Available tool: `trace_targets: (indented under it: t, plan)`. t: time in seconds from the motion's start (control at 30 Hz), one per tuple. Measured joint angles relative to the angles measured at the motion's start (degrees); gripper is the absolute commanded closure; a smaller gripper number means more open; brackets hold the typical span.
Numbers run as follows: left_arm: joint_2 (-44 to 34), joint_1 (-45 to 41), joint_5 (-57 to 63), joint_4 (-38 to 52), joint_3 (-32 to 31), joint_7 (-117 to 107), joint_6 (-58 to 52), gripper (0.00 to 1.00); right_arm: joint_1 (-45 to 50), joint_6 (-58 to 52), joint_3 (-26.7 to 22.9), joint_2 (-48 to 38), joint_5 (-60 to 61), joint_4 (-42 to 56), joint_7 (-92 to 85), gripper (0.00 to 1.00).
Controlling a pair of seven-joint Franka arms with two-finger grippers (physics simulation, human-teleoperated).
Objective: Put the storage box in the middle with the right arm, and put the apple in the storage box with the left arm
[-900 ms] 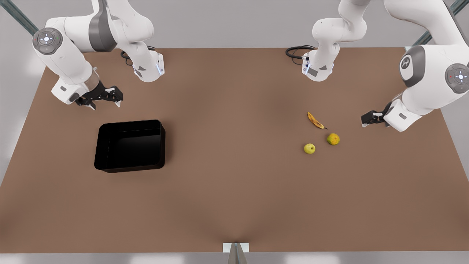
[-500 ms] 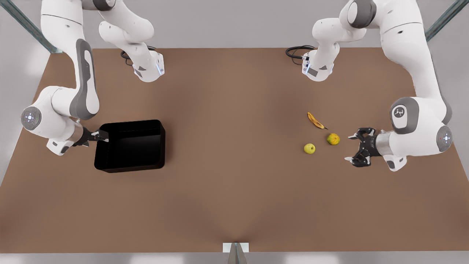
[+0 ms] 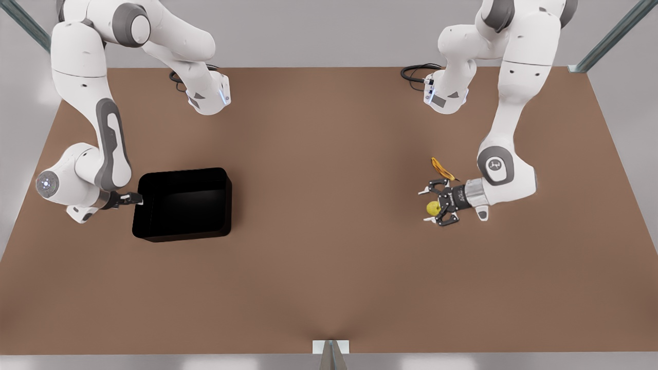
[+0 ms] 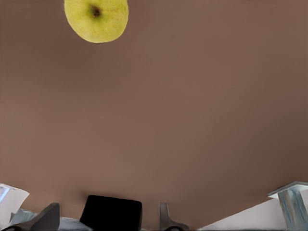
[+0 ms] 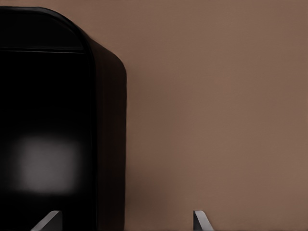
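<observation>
The storage box [image 3: 180, 234] is a glossy black open tub lying on the table at the front view's left. My right gripper [image 3: 136, 198] is at its left wall, open, and the box wall [image 5: 108, 144] stands between the two fingertips [image 5: 199, 221]. The apple [image 3: 433, 207], small and yellow-green, lies at the front view's right. My left gripper [image 3: 425, 206] is open and above the apple, not touching it. The apple [image 4: 96, 19] appears again in the left wrist view.
A small curved banana [image 3: 441, 167] lies just behind the left gripper. The orange-green fruit is hidden under that gripper's wrist. Both arm bases [image 3: 208, 95] stand at the table's [image 3: 329, 257] far edge. The wide middle of the brown table lies between box and fruits.
The left gripper swept toward the front view's left, past the orange-green fruit, and is now above the apple. The right gripper stayed at the box's left wall, shifting slightly. The box has not moved.
</observation>
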Motion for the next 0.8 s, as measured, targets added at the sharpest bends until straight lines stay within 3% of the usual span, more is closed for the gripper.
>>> trace_targets:
  t: [0.37,0.4,0.43,0.5,0.67,0.8]
  plan:
    - [7.26,0.39,-9.21,0.16,1.42,12.57,2.57,0.00,0.43,2.21,0.26,4.85,1.47,0.18,1.02,0.00]
    - [7.83,0.82,-10.07,0.32,1.72,14.04,2.07,0.00,0.48,2.18,0.34,4.87,1.64,0.14,1.01,0.09]
    - [8.89,1.44,-10.85,0.66,1.75,15.95,1.95,0.00,0.52,1.25,0.35,4.79,1.61,0.41,0.77,0.49]
    - [10.57,2.55,-13.01,0.53,2.56,20.40,-1.15,0.00,0.51,0.44,0.44,4.35,1.61,0.61,-0.24,0.79]
    - [13.81,3.84,-19.96,0.26,3.50,26.40,-5.25,0.00,0.70,1.01,0.61,4.79,1.61,0.61,-1.01,0.79]
    - [11.16,3.77,-23.08,-2.73,3.59,26.72,-5.58,0.00,0.58,0.74,1.81,4.61,1.61,0.80,-1.00,0.79]
